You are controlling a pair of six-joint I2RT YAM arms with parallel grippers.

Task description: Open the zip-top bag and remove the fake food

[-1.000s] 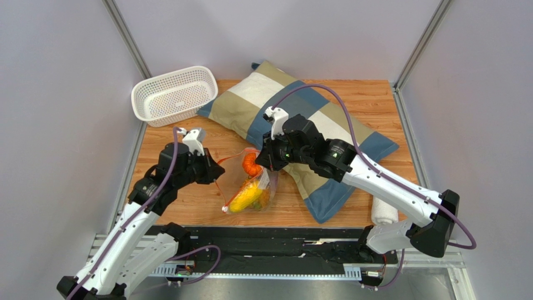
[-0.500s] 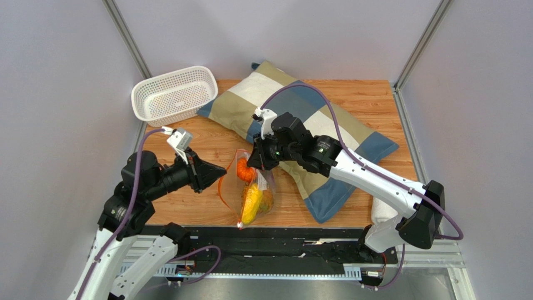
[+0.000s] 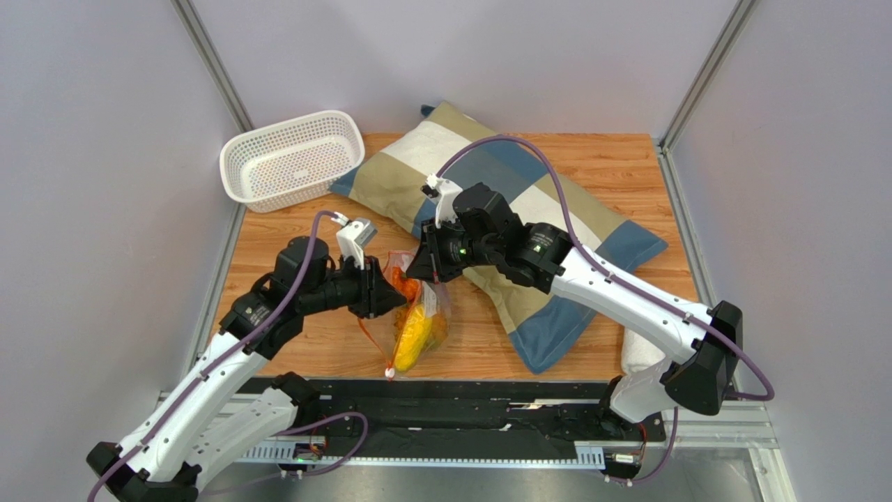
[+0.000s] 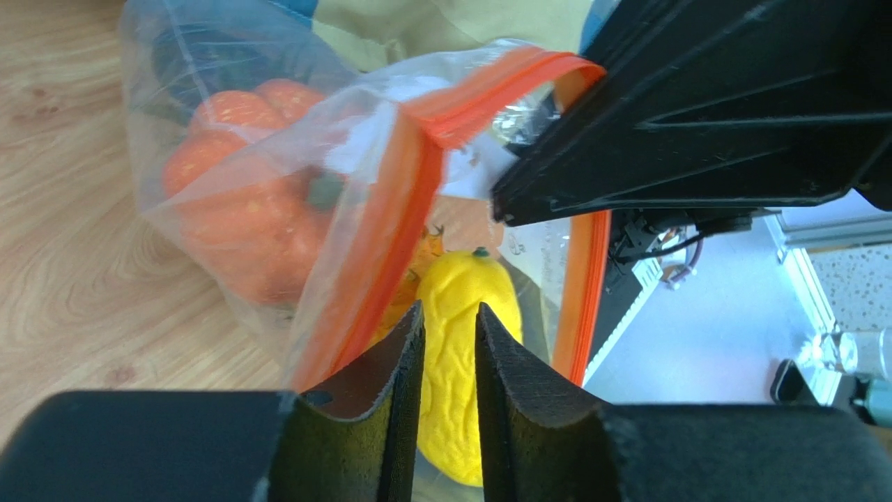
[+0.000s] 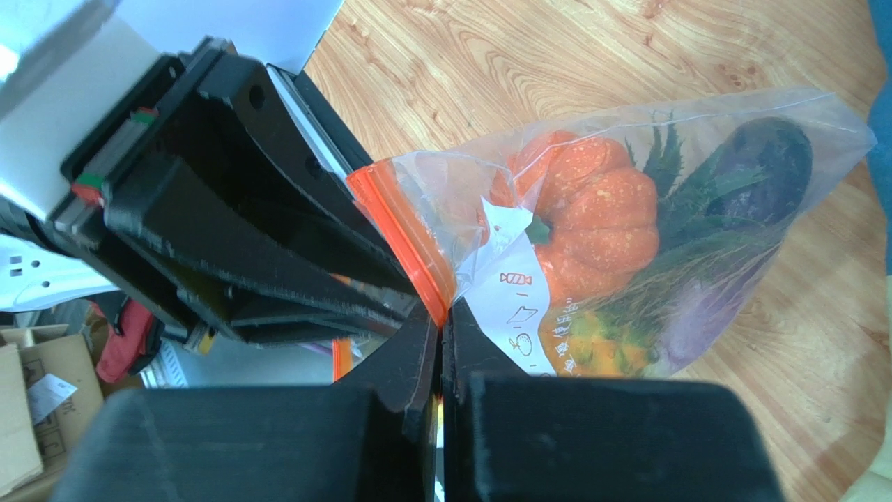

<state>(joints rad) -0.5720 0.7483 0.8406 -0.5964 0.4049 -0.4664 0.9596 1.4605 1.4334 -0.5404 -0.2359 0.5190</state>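
The zip-top bag [image 3: 431, 314] hangs from my right gripper [image 3: 424, 274], which is shut on its edge at the orange-red zip strip [image 5: 403, 225]. In the right wrist view [image 5: 441, 314] the bag holds an orange-red round one [image 5: 592, 209], a purple eggplant [image 5: 764, 157] and green leaves. My left gripper [image 3: 396, 300] points into the bag's open mouth between the two sides of the zip strip [image 4: 387, 220]. Its jaws [image 4: 448, 314] stand a narrow gap apart, with the yellow piece [image 4: 471, 277] just beyond them. The white slider [image 3: 388, 369] hangs at the strip's low end.
A white perforated basket [image 3: 291, 157] stands at the back left. A beige and blue pillow [image 3: 544, 188] lies under the right arm. A white roll [image 3: 639, 356] lies near the front right edge. The right gripper's black body [image 4: 712, 105] is close above my left fingers.
My left gripper moved a little right to the bag's mouth. The bag's mouth spread open. The right gripper shifted slightly left, still holding the bag's edge.
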